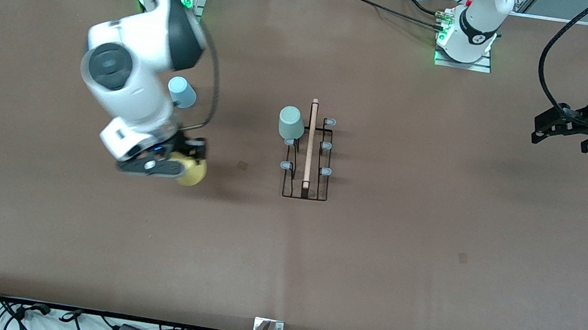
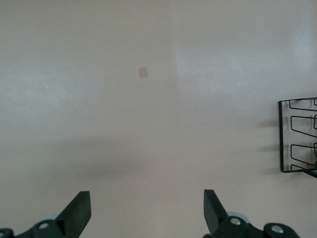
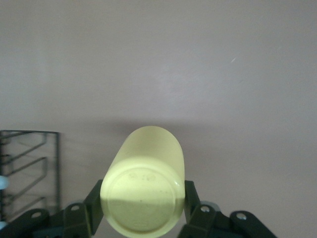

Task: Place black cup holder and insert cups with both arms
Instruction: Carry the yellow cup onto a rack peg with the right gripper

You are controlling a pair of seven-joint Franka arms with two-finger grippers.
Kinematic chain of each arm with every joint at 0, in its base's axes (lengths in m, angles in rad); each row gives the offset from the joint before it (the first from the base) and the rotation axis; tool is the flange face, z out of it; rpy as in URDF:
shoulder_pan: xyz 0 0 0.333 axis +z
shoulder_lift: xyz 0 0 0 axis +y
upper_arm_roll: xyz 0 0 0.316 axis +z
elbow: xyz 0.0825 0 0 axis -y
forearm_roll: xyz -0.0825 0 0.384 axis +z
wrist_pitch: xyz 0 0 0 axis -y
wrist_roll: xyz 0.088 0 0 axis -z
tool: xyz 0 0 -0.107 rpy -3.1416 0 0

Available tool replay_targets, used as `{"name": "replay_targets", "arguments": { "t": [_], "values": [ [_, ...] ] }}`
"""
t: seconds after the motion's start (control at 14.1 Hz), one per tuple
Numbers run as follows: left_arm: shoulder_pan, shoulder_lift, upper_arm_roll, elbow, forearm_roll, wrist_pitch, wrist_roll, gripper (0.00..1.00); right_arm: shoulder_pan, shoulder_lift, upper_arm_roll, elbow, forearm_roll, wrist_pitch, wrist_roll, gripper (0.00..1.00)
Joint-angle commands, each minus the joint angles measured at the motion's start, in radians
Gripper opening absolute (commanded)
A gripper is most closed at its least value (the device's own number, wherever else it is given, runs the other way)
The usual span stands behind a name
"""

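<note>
The black cup holder (image 1: 308, 155) stands mid-table with its wooden rod handle on top. The mint green cup (image 1: 291, 122) sits upside down on one of its prongs, on the side toward the right arm's end. My right gripper (image 1: 182, 165) is shut on the yellow cup (image 1: 191, 171) and holds it upside down above the table, toward the right arm's end from the holder; the cup's base (image 3: 142, 199) faces the wrist camera. The light blue cup (image 1: 182, 92) stands upside down on the table beside the right arm. My left gripper (image 1: 548, 129) is open and empty, waiting at the left arm's end.
A corner of the holder shows in the left wrist view (image 2: 297, 136) and in the right wrist view (image 3: 29, 163). A small patch (image 1: 243, 165) marks the brown table cover (image 1: 373, 253). Cables lie along the table's near edge.
</note>
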Motion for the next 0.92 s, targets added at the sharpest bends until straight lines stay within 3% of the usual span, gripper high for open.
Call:
{"name": "replay_targets", "arguments": {
  "t": [0.0, 0.35, 0.85],
  "values": [
    [0.001, 0.011, -0.003, 0.028, 0.005, -0.022, 0.010, 1.00, 0.098, 0.050, -0.010, 0.082, 0.003, 0.010, 0.171, 0.00],
    [0.003, 0.011, -0.003, 0.028, 0.005, -0.024, 0.012, 1.00, 0.227, 0.139, -0.011, 0.190, -0.008, 0.024, 0.331, 0.00],
    [0.003, 0.011, -0.003, 0.028, 0.005, -0.040, 0.012, 1.00, 0.258, 0.181, -0.011, 0.193, -0.031, 0.084, 0.344, 0.00]
  ]
}}
